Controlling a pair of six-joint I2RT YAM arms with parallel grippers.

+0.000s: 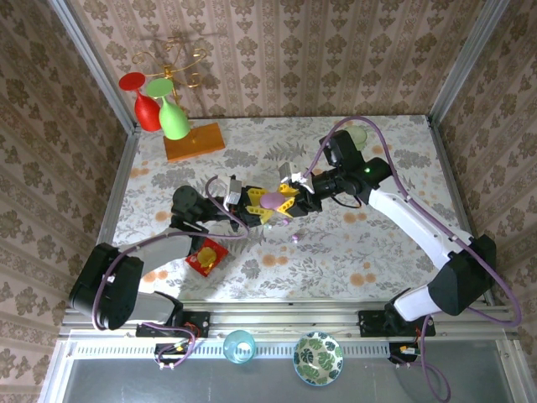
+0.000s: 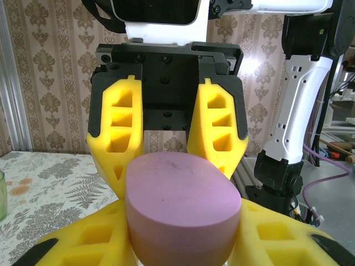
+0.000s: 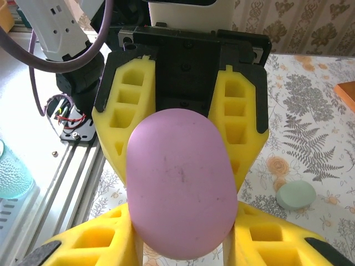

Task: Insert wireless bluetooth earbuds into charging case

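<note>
Top external: left hand and right hand both grip 1 pink-purple oval case above the desk.

We're looking at a robotics lab cell dressed up as a home: damask wallpaper panels across the top, framed by bare aluminium posts. Floral tablecloth mid-frame, metal mounting rail along the bottom.
</note>
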